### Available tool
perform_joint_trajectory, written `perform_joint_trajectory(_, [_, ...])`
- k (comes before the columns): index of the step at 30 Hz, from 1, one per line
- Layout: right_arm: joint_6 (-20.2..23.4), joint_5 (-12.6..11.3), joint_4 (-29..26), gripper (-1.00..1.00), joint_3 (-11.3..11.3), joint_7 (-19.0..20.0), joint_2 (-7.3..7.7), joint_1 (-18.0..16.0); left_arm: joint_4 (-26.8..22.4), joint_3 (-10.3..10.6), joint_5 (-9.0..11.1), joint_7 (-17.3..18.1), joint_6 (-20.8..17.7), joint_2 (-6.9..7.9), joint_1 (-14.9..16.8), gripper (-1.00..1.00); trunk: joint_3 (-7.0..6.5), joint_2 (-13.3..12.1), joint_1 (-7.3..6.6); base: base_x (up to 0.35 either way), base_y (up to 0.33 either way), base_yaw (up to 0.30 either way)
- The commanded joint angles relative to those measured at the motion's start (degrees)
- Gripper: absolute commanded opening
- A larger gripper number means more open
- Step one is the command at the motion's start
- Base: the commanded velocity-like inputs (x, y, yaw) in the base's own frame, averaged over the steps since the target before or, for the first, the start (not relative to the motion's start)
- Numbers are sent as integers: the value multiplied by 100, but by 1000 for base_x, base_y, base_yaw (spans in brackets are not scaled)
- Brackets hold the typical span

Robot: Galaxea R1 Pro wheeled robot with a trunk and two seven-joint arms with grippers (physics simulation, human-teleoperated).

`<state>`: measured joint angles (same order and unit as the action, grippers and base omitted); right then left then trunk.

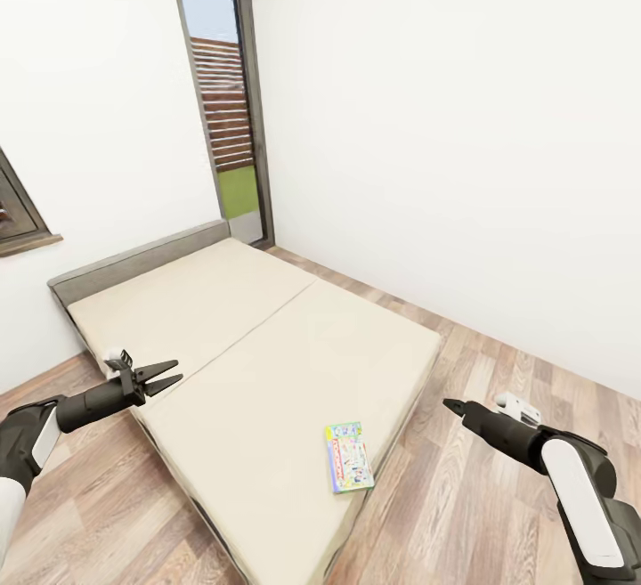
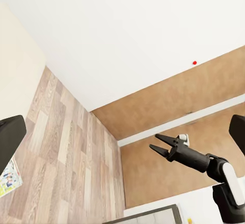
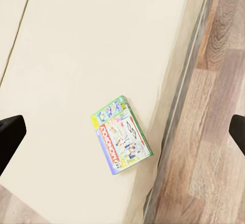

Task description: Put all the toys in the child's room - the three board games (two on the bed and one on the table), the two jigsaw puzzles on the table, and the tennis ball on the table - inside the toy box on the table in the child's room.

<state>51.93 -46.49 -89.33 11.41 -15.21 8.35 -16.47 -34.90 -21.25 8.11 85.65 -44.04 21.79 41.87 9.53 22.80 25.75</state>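
One board game (image 1: 347, 457), a flat white-green box with a red band, lies on the beige bed (image 1: 240, 336) near the mattress's front right edge; it also shows in the right wrist view (image 3: 121, 134) and at the edge of the left wrist view (image 2: 9, 178). My left gripper (image 1: 171, 372) hovers open over the bed's left side, well away from the box. My right gripper (image 1: 454, 406) hangs over the floor to the right of the bed, open and empty, its spread fingers (image 2: 155, 137) seen from the left wrist. The toy box, table, puzzles and ball are out of view.
The grey headboard (image 1: 133, 257) stands against the left wall. A tall glass door (image 1: 223, 95) is in the far corner, and a dark window frame (image 1: 18, 211) on the left wall. Wood floor (image 1: 463, 514) runs between the bed and the white right wall.
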Motion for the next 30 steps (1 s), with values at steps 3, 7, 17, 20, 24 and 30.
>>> perform_joint_trajectory(3, [19,-62,-6,100,0,-57,-5,-5,0,-2,-2,18,-60,0,5,100,12,12,3,0,-18,59])
perform_joint_trajectory(7, [19,-62,-6,100,0,-58,-5,-5,0,-2,-2,14,-60,-5,5,100,12,12,3,0,-135,202])
perform_joint_trajectory(17, [19,-62,-6,100,2,-56,8,-5,0,-2,-2,5,-54,-41,5,100,12,12,3,0,-156,64])
perform_joint_trajectory(20, [19,-66,-6,100,-2,-57,5,-5,0,-2,-2,5,-53,-42,5,100,12,12,3,0,-22,167])
perform_joint_trajectory(24, [19,-66,-6,100,-6,-57,1,-5,0,-2,-2,5,-55,-43,5,100,12,12,3,0,-54,216])
perform_joint_trajectory(30, [19,-70,-6,100,1,-57,8,-5,0,-2,-2,5,-53,-44,5,100,12,12,3,0,-192,53])
